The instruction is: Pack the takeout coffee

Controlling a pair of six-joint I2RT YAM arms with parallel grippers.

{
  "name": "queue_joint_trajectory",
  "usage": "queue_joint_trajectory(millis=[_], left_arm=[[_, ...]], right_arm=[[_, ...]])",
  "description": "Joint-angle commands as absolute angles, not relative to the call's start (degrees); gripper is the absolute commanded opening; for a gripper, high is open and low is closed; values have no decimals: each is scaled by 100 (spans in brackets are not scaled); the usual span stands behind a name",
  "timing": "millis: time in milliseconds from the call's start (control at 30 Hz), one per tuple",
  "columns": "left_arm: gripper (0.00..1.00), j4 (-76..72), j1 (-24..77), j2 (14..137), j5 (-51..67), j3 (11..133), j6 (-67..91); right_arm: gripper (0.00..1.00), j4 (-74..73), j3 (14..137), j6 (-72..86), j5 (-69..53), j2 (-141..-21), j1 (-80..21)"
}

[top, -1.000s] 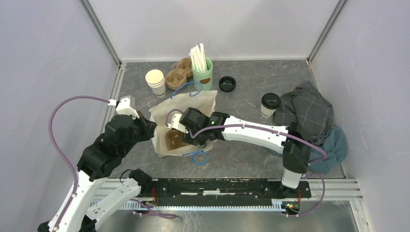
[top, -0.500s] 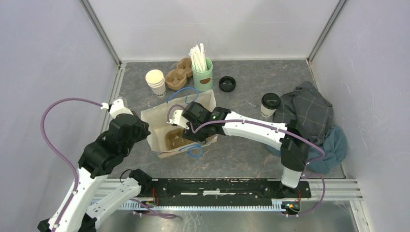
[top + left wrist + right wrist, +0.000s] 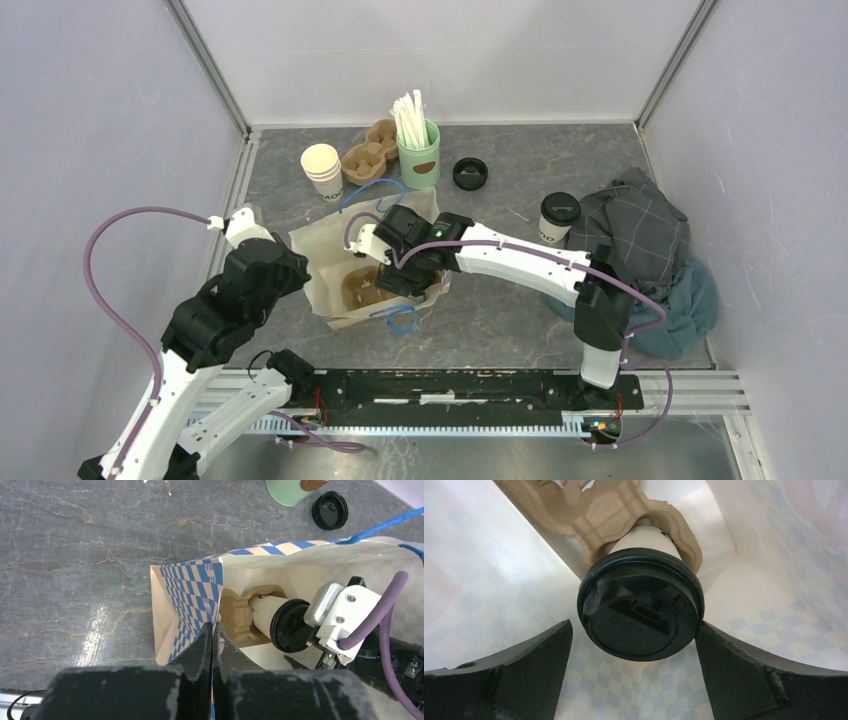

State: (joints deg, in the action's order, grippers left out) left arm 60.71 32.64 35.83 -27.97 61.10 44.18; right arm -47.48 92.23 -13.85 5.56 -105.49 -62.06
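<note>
Pinching the checkered edge of the paper bag between its clenched fingers, our left claw props that wall up, and we read this as the reason for the hold: the mouth has to gape wide enough for the other arm to work inside. Within the bag sits a cardboard carrier, and the takeout coffee is pushed into one of its pockets, black lid facing the right wrist camera, white side half swallowed by the moulded pulp. Our right claw flanks that lid with its fingers spread. A sliver of bag lining shows between the lid and one finger, while the other finger lies right at the rim, so we judge it released or close to it – we cannot tell whether any contact is left. A second lidded cup stands well apart on the counter, just beside a crumpled cloth, so we take the packing to be only partly done. As for pose, our left arm is folded tight, elbow raised, reaching in from the near left corner to the bag's left wall; our right arm stretches long and low from its base across the counter, wrist dipped into the bag's mouth – its purple cable arching above the opening
</note>
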Motion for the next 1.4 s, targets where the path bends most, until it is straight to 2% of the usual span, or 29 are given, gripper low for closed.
queue_joint_trajectory(millis=[0, 233, 500, 633, 800, 967, 1100, 1233, 1367], left_arm=[[2, 5837, 3278, 3610, -2784, 6127, 4632], [2, 5893, 3279, 3764, -2694, 6153, 4597], [2, 5795, 3278, 3560, -2646, 6096, 4490], [2, 5748, 3279, 3397, -2612, 6000, 4390], [2, 5724, 3278, 3208, -2593, 5855, 4377], [2, 5764, 3281, 3194, -2619, 5871, 4330], [2, 5765, 3278, 3238, -2610, 5875, 4303], [2, 5748, 3278, 3285, -2619, 5923, 4244], [2, 5725, 3278, 3359, -2615, 5963, 4172]], right_arm=[[98, -5470, 9638, -979, 374, -10571, -6337], [98, -5996, 10497, -590, 683, -10497, -6551], [98, -6270, 10869, -92, 950, -10194, -6782], [98, -6431, 11619, 228, 943, -9988, -6833], [98, -6138, 11839, 471, 821, -9390, -6836], [98, -4984, 11115, 459, 794, -8102, -6829], [98, -4404, 10491, 461, 2384, -7228, -6701], [98, -4748, 10424, 530, 4275, -6953, -6054], [98, -5056, 10527, 401, 4084, -7184, -4563]])
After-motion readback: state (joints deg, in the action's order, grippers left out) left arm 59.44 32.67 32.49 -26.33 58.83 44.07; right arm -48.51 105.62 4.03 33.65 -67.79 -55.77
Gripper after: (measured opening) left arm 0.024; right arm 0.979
